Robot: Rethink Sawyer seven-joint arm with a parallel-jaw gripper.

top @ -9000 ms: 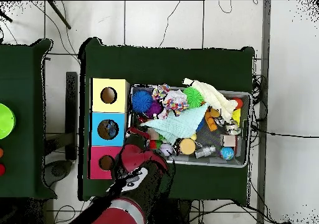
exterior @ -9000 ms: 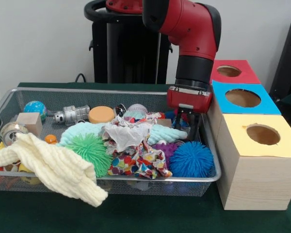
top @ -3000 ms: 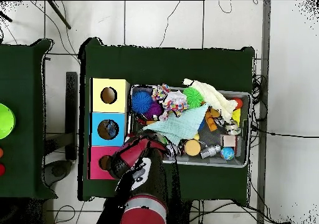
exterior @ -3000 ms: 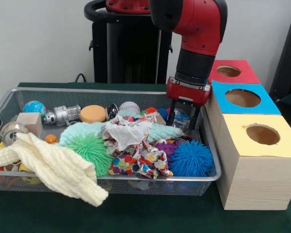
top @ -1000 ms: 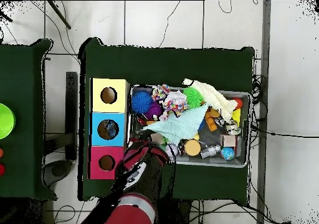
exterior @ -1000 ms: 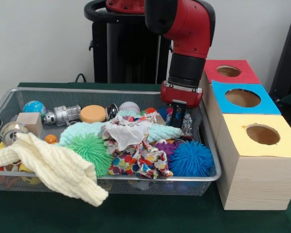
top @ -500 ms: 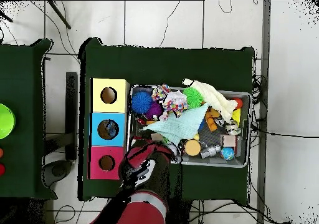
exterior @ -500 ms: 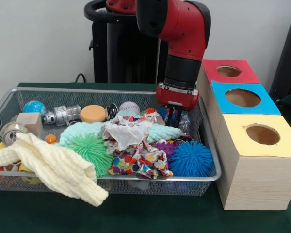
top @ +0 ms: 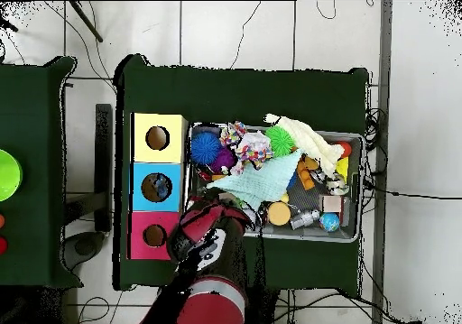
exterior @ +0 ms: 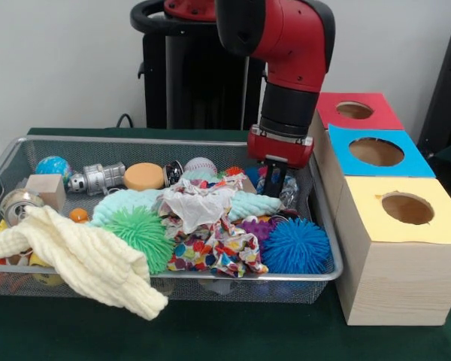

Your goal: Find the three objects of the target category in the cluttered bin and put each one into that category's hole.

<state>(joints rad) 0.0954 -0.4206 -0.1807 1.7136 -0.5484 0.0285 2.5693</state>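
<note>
The wire mesh bin [exterior: 173, 141] is full of mixed things; it also shows in the overhead view [top: 307, 238]. My gripper [exterior: 275, 185] hangs at the bin's back right corner, just above the clutter. Its fingers stand close together on a see-through crinkly plastic piece [exterior: 288, 193] with blue marks. In the overhead view the red arm [top: 209, 239] hides the gripper and the piece. I see other crinkly pieces in the middle of the bin. The blue-panelled hole [exterior: 376, 152] is to the right of the gripper, in the middle wooden box [top: 156, 187].
A red-panelled hole [exterior: 355, 110] and a yellow-panelled hole [exterior: 407, 208] flank the blue one. In the bin lie a blue spiky ball [exterior: 296, 246], a green spiky ball [exterior: 140, 232], a cream knit cloth [exterior: 83, 259], a patterned cloth [exterior: 214, 248] and a silver can [exterior: 98, 179].
The gripper's fingers, open three seconds ago, have closed on the crinkly piece. The gripper shifted left, then slightly back right, and is now lower.
</note>
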